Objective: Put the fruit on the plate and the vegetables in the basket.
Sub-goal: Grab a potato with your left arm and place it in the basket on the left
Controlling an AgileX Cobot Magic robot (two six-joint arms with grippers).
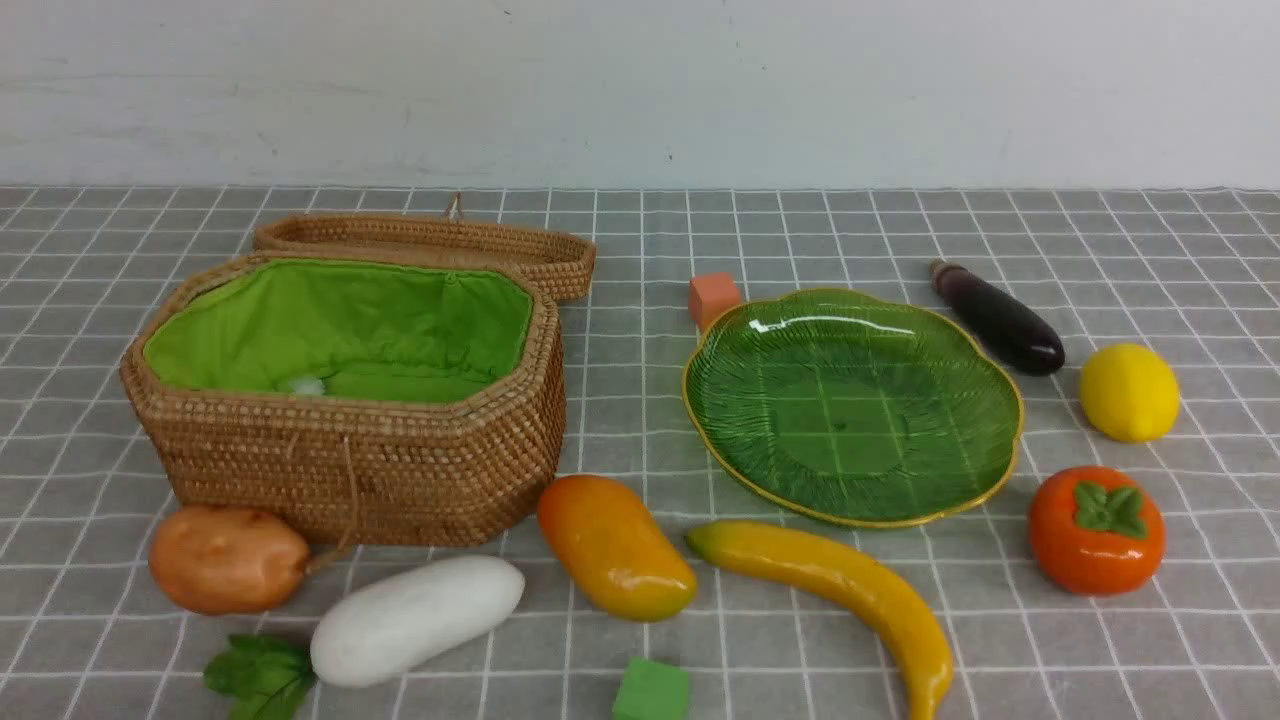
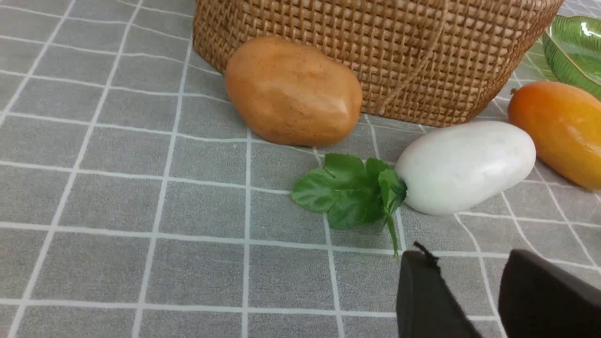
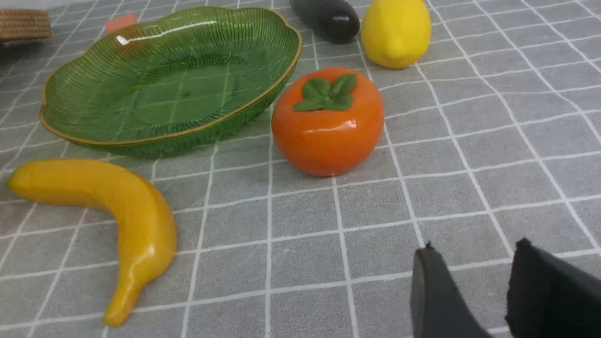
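The woven basket (image 1: 350, 440) with green lining stands open at the left. In front of it lie the brown potato (image 1: 228, 558) and the white radish (image 1: 415, 618). A mango (image 1: 614, 546) and a banana (image 1: 850, 595) rest near the front. The green plate (image 1: 850, 405) is empty; to its right sit the eggplant (image 1: 998, 318), lemon (image 1: 1128, 392) and persimmon (image 1: 1096, 530). My left gripper (image 2: 469, 258) hovers open just short of the radish's leaves (image 2: 350, 190). Open as well, my right gripper (image 3: 474, 251) hangs over bare cloth, a little short of the persimmon (image 3: 327, 122). Neither gripper shows in the front view.
A small orange cube (image 1: 712, 297) sits behind the plate and a green cube (image 1: 650, 690) lies at the front edge. The basket's lid (image 1: 430, 245) lies open behind it. A grey checked cloth (image 1: 640, 250) covers the table up to a white wall.
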